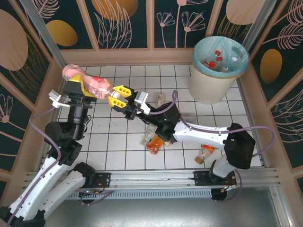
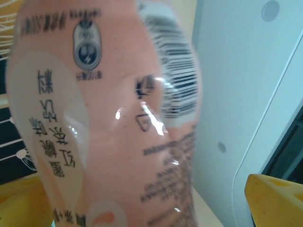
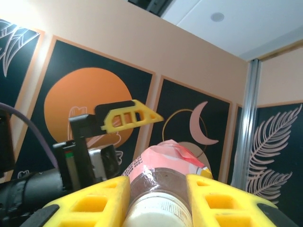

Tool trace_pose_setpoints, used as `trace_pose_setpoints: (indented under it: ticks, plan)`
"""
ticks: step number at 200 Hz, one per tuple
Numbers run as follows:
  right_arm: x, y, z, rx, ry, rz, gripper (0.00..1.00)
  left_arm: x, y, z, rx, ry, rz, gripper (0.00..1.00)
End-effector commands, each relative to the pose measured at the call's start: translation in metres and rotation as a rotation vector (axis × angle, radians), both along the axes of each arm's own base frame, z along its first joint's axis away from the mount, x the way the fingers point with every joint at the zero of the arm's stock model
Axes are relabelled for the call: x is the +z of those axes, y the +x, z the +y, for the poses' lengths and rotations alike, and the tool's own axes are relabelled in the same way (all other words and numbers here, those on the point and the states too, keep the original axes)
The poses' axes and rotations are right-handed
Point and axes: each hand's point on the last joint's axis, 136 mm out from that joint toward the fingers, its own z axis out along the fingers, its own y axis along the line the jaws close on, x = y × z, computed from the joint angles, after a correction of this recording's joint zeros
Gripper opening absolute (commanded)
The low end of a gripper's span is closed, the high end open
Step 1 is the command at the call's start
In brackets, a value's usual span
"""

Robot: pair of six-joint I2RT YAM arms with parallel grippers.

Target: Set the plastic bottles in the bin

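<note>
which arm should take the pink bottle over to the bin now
Right. The right arm has its jaws clamped on the cap end of the pink bottle; the left arm has its jaws open around the body; the bin sits far right, on that side.

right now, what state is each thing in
pink-labelled bottle: held off the table
right gripper: shut on its cap end
left gripper: open around its body
bin: upright, bottles inside
orange-labelled bottle: lying on the table

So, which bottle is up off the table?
The pink-labelled bottle, held between the right fingers; the others lie on the table or in the bin.
</note>
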Motion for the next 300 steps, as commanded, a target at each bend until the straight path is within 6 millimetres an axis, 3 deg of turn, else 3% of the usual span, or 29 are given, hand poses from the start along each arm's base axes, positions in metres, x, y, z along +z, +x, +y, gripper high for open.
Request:
trace_pose_setpoints:
  ticks: [1,23,39,60,84,130,142,146,172,192,209,238,280,300]
  plan:
    - [0.051,0.01,-0.028,-0.073,0.056,0.048,0.07,-0.013,-0.001,0.014,0.1,0.083,0.058,0.98]
    - [0.055,0.04,-0.032,-0.173,-0.076,0.146,0.07,-0.032,-0.004,0.028,0.193,0.175,0.134,0.98]
    - [0.058,0.069,-0.047,-0.27,-0.158,0.239,0.07,-0.047,-0.007,0.039,0.262,0.261,0.197,0.98]
    - [0.058,0.107,-0.079,-0.394,-0.254,0.381,0.09,-0.063,-0.009,0.047,0.334,0.412,0.252,0.99]
    - [0.055,0.142,-0.134,-0.586,-0.302,0.523,0.09,-0.071,-0.003,0.042,0.378,0.682,0.278,0.95]
    - [0.056,0.174,-0.257,-0.946,-0.272,0.748,0.09,-0.092,0.033,-0.005,0.248,1.173,0.314,0.92]
    - [0.055,0.177,-0.287,-1.038,-0.276,0.802,0.09,-0.112,0.044,-0.02,0.178,1.263,0.339,0.9]
    - [0.053,0.179,-0.297,-1.068,-0.279,0.822,0.09,-0.106,0.046,-0.024,0.167,1.27,0.326,0.9]
    - [0.038,0.185,-0.353,-1.224,-0.301,0.948,0.09,-0.132,0.06,-0.048,0.039,1.338,0.351,0.87]
    - [0.024,0.192,-0.384,-1.3,-0.323,1.032,0.09,-0.146,0.061,-0.07,-0.08,1.327,0.331,0.86]
    - [0.01,0.201,-0.402,-1.337,-0.34,1.09,0.09,-0.154,0.056,-0.094,-0.195,1.295,0.289,0.85]
    - [-0.025,0.222,-0.415,-1.356,-0.405,1.202,0.11,-0.165,0.045,-0.123,-0.324,1.29,0.256,0.84]
    - [-0.076,0.25,-0.421,-1.358,-0.504,1.354,0.12,-0.178,0.047,-0.119,-0.319,1.326,0.318,0.84]
    - [-0.099,0.259,-0.418,-1.304,-0.546,1.419,0.19,-0.186,0.05,-0.119,-0.326,1.346,0.353,0.84]
